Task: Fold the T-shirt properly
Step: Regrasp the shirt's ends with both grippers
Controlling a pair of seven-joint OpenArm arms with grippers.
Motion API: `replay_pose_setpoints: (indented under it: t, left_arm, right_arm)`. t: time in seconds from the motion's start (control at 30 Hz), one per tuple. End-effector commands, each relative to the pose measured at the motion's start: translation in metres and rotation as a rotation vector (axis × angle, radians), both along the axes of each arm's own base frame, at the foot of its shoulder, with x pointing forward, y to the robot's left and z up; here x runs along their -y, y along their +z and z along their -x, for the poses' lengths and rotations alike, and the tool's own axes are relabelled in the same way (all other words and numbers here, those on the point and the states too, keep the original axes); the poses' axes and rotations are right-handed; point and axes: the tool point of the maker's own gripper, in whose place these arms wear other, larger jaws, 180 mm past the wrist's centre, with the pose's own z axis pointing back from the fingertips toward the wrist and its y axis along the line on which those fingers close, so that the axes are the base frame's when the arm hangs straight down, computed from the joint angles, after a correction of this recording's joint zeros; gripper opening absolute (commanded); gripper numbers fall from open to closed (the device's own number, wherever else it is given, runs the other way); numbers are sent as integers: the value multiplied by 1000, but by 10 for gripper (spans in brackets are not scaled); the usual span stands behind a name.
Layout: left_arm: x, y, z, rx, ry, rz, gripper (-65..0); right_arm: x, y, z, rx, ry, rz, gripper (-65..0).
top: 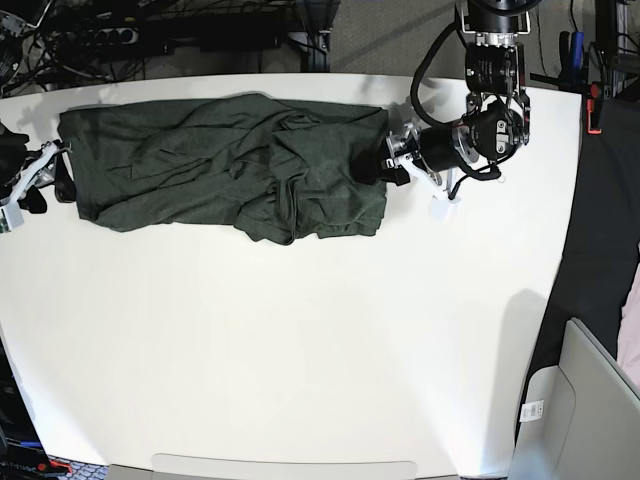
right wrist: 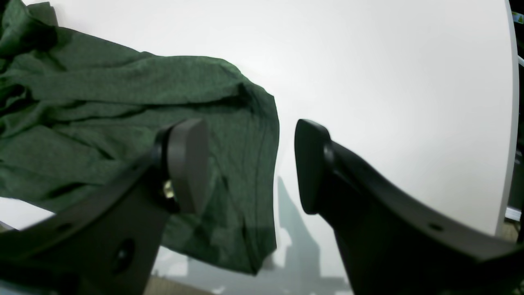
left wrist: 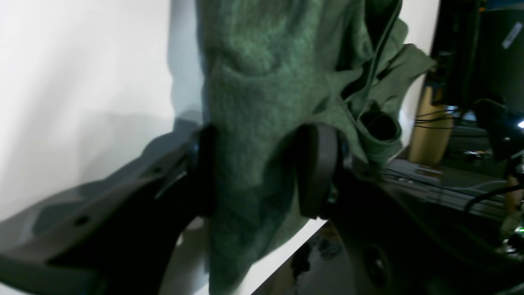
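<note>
T-shirt (top: 225,168), dark olive green, lies rumpled in a long band across the far part of my white table (top: 300,350). Left hand (left wrist: 262,168) is at the shirt's edge, a thick fold of fabric between its two pads; whether it's pinched I can't tell. Right hand (right wrist: 249,164) sits spread at the opposite end, the hem under one pad, nothing gripped.

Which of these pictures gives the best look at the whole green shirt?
The base view: it shows the entire T-shirt rumpled along the table's far side. The left wrist view shows only a bunch of fabric between the left gripper's pads; the right wrist view shows one end by the open right gripper.
</note>
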Motion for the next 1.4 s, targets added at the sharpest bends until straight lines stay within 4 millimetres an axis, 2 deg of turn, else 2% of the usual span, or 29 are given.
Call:
replay_pose_setpoints:
  t: [0.0,0.13,0.23,0.3,0.37,0.47,0.57,0.67,0.8,0.97,1.1,1.17,1.37]
  left_arm:
    - [-4,-9,5,-33,-12,-40,-381]
    - [-3,-9,4,-34,-13,-38,-402]
    - [-7,-8,2,-26,-10,-44,-511]
    - [-10,-3,-7,-6,-3,-47,-582]
    - [-21,0,-12,7,-4,-76,-629]
    - [-30,-1,-14,9,-1,-99,-632]
    - [-38,6,-26,41,10,-116,-633]
    - [-39,7,-28,49,18,-118,-633]
    - [-39,7,-27,45,13,-118,-633]
    - [-35,5,-25,40,6,-113,-633]
    - [-34,6,-25,41,6,-111,-633]
    - [-34,6,-25,41,6,-111,-633]
    - [-35,5,-24,40,5,-113,-633]
  right_arm:
    - [5,14,-6,36,6,24,-313]
    - [5,14,-5,34,6,25,-313]
    - [12,11,-3,15,-7,62,-312]
    - [20,7,-1,-8,-25,111,-312]
    - [28,0,4,-45,-41,170,-310]
    - [37,-11,14,-93,-60,210,-308]
    - [39,-28,20,-134,-87,167,-307]
    - [42,-46,27,-178,-115,92,-285]
    - [29,-63,32,-206,-125,-89,-203]
    - [17,-60,27,-173,-113,-187,-118]
    - [6,-63,23,-168,-105,-216,-115]
    - [-8,-72,19,-193,-88,-248,-115]
    - [-25,-103,24,-256,-132,-366,-116]
